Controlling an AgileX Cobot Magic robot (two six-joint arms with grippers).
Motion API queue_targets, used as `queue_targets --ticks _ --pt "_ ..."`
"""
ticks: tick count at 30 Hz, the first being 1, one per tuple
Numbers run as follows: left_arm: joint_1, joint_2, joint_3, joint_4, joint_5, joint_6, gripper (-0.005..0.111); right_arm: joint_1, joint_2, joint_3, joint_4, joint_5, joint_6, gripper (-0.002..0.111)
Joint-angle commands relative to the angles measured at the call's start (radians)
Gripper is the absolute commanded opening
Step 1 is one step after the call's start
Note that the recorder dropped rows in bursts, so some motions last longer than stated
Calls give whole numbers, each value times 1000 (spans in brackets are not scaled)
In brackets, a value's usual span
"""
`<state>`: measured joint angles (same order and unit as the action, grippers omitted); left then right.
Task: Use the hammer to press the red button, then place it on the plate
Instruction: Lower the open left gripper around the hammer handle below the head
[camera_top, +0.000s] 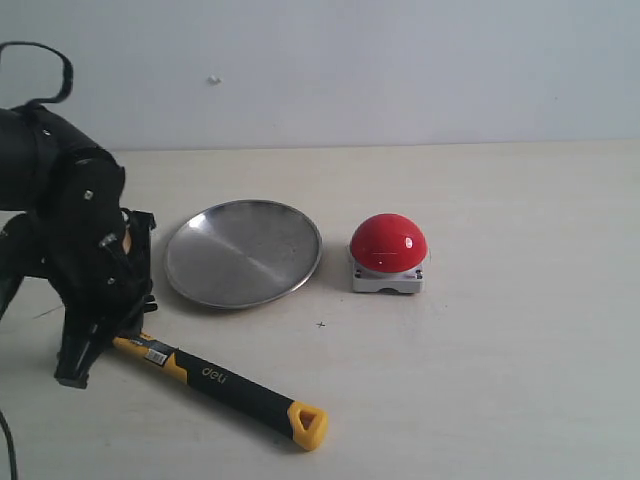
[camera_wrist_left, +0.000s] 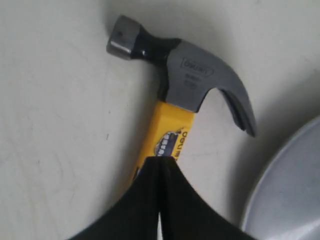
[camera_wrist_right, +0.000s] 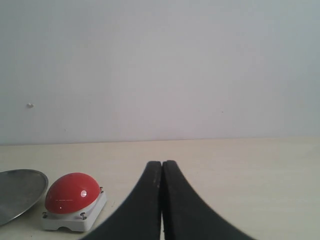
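Note:
The hammer (camera_top: 232, 387) lies flat on the table at the front left, its yellow end toward the front and its head hidden behind my left arm in the exterior view. The left wrist view shows the steel head (camera_wrist_left: 200, 75) and the yellow neck. My left gripper (camera_wrist_left: 161, 160) hangs shut just over that neck with its fingers pressed together and nothing between them. The silver plate (camera_top: 243, 252) sits behind the hammer. Right of it stands the red button (camera_top: 388, 243). My right gripper (camera_wrist_right: 162, 163) is shut and empty, off to the button's right; it is out of the exterior view.
The left arm (camera_top: 70, 230) fills the left edge of the exterior view. A pale wall stands behind the table. The plate's rim (camera_wrist_left: 280, 165) lies close beside the hammer's claw. Bare tabletop stretches right of the button and along the front.

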<state>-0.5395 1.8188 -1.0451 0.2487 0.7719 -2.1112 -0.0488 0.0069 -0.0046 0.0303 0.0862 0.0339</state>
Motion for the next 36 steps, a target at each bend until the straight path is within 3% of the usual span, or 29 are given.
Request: queue_targets --ticks 1,7,12,17,22,27,36 --pt "-12 77 -19 -32 -22 28 0 -5 -7 5 -2 -7 -6 0" --pt "-7 95 -17 -20 -45 170 3 -5 -7 5 -2 -7 -6 0" --pt "0 91 -17 -10 -56 122 20 -5 -7 5 -2 -7 -6 0" --pt "-6 91 -17 -10 -53 145 30 -5 -7 5 -2 -7 -6 0" --pt "-4 91 -17 -10 -18 151 56 -5 -7 5 -2 -7 -6 0" --pt "2 91 -17 -10 -17 146 51 -5 -7 5 -2 -7 -6 0" --pt "20 91 -17 8 -46 158 54 -5 -7 5 -2 -7 -6 0"
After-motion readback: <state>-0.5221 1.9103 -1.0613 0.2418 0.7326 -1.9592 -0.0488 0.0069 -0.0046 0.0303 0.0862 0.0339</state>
